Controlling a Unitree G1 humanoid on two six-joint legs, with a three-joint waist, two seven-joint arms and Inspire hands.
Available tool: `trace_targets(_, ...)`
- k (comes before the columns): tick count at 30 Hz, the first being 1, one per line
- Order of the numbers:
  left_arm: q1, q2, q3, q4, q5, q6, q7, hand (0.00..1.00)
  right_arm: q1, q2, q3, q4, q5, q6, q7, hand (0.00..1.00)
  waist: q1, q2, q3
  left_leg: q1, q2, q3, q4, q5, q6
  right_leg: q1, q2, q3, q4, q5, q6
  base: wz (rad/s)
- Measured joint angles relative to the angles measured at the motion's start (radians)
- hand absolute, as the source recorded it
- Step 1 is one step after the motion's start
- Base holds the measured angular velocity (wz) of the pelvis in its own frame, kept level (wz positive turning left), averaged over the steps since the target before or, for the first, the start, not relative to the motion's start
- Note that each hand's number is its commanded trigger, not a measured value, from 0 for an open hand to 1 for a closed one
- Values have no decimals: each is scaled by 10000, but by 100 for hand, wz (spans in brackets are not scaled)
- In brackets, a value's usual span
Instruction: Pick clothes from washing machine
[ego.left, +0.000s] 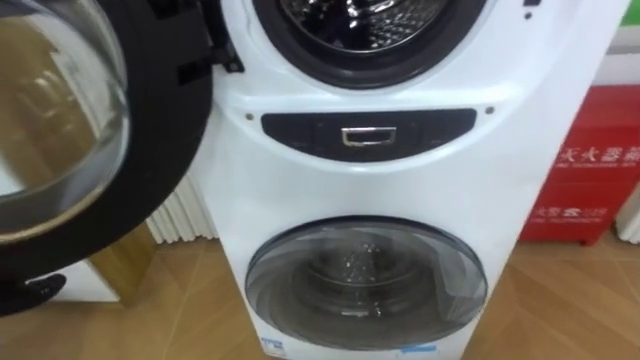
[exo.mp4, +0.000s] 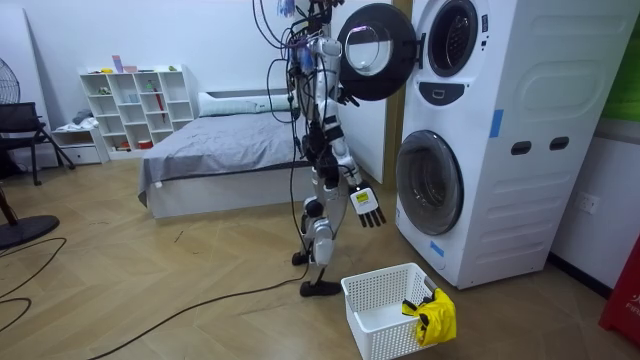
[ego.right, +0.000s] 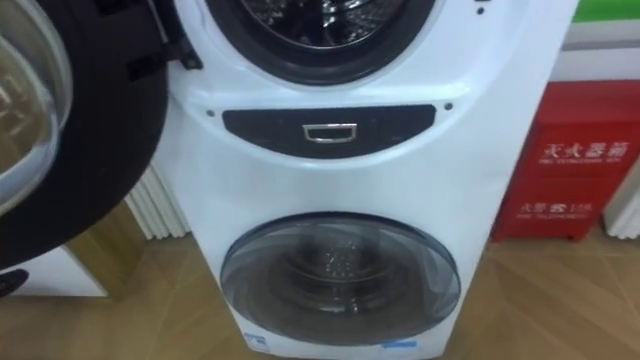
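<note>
Draping basket (exo.mp4: 372, 283) rim, yellow garment (exo.mp4: 436, 316), robot hand (exo.mp4: 368, 207) above

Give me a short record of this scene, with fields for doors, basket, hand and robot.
upper door: swung open
lower door: shut
basket: on the floor before the machine
cloth: yellow, hanging over the basket's rim
right hand: low at the robot's side, open, empty
robot: stands facing the machine

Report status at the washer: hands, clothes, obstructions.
Right hand hanging low, fingers open, empty. Yellow garment draped over white basket rim. Upper door swung open at left, upper drum opening unblocked; lower door shut.
</note>
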Motion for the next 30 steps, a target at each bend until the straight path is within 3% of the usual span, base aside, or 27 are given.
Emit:
trace_targets(6,0,10,-57,-203,797,174,460,0,-18,26,11,16,18,0,222,0,-144,-23,-1,-22,1,-222,57,19,-20,61,22,-58,37,12,-20,8)
trace_targets(9,3,9,-103,-671,1085,225,711,0,-75,64,52,9,-18,-1,288,0,-254,-172,50,-365,-29,-414,267,20,-19,-73,13,-140,33,15,-24,25)
trace_targets(11,3,6,-206,-1212,1130,302,889,0,-136,138,118,23,-26,1,297,0,-267,-312,40,-703,-29,-584,442,26,-15,-248,20,-146,49,45,-47,29)
trace_targets(14,5,-51,-345,-1502,1573,402,901,0,-125,226,126,109,-75,-8,321,0,-267,-353,55,-756,-38,-718,520,24,-11,-192,22,-149,42,84,-11,23)
trace_targets(16,20,-103,-409,-1812,1709,621,935,0,-318,277,135,352,-146,-9,416,0,-271,-353,59,-810,-73,-804,514,20,-3,-190,-5,-170,28,94,1,19)
trace_targets(18,84,-241,-578,-2450,1706,1067,1111,0,-417,271,189,517,-60,-8,515,0,-290,-376,71,-885,-120,-923,514,34,24,-204,-38,-181,23,95,3,25)
trace_targets(20,736,-624,-575,-3705,1922,1287,1268,0,-534,243,309,741,-59,-6,605,0,-293,-399,89,-950,-168,-1028,513,59,67,-212,-73,-151,21,150,90,23)
trace_targets(24,1729,-1174,-835,-5418,1981,1288,1500,0,-655,241,856,888,257,-9,704,0,-358,-476,148,-989,-261,-1144,512,118,166,-144,-168,-147,27,198,107,27)
trace_targets(26,2138,-1731,-1104,-6240,2083,1288,1683,0,-823,248,1212,1116,395,-56,710,0,-478,-472,176,-1048,-328,-1125,492,206,308,-129,-313,-144,38,197,109,34)
trace_targets(29,2832,-2135,-1276,-7224,2226,1272,1696,0,-1137,270,1719,1197,416,-63,710,0,-481,-513,209,-1043,-406,-977,263,322,433,-240,-417,-26,45,254,215,4)
trace_targets(30,3033,-2427,-1344,-7575,2481,1272,1695,0,-1180,288,1789,1207,446,-87,711,0,-489,-522,206,-1038,-453,-971,214,364,486,-245,-455,-46,27,297,282,0)
